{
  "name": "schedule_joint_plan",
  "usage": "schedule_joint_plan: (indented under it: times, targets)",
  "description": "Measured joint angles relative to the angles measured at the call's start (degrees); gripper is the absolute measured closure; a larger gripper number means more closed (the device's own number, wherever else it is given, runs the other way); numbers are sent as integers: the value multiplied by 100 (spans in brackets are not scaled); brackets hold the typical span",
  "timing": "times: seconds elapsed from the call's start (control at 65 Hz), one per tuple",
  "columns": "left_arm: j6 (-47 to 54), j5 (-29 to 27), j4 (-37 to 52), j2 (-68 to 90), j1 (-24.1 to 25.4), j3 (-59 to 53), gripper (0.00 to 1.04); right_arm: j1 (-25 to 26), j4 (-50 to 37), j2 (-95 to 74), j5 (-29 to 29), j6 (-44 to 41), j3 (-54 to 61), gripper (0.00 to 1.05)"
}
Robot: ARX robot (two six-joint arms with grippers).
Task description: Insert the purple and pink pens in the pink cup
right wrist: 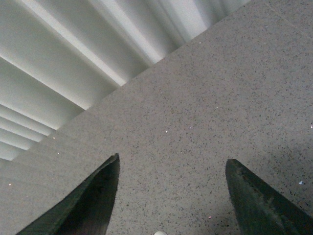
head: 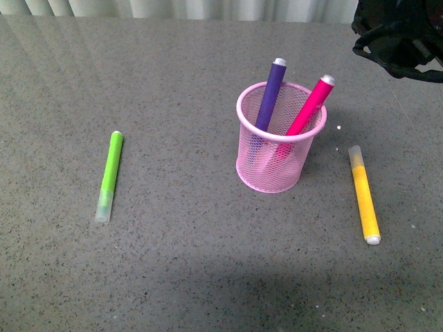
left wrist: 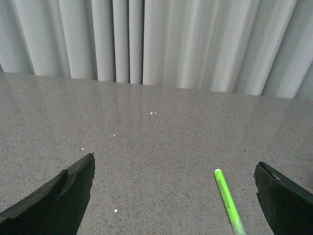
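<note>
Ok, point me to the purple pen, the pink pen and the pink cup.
purple pen point(head: 270, 90), front view, mid barrel above the rim.
pink pen point(head: 311, 104), front view, barrel above the rim.
pink cup point(head: 266, 178), front view, front mesh wall.

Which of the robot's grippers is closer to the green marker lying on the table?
Left. The left gripper hangs open over the green marker, seen between its fingers. The right gripper is across the table, beyond the pink cup.
</note>
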State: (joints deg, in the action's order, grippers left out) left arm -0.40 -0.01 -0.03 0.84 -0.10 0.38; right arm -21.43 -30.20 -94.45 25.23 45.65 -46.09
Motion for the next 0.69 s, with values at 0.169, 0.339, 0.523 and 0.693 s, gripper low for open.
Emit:
schedule_joint_plan:
  times: [0.169,0.339,0.523,0.693]
  targets:
    - [0,0,0,0,0,0,8,0,-55,2,-66,-81,0,10]
    - [2,0,0,0,0,0,8,195,116,151,-168,-562,0,7]
    - [2,2,0,0,0,0,8,857,651,772,-828,-1733,46,7]
    - [2,0,0,0,0,0,8,1773,1145,1749,-1086,-2103,745,7]
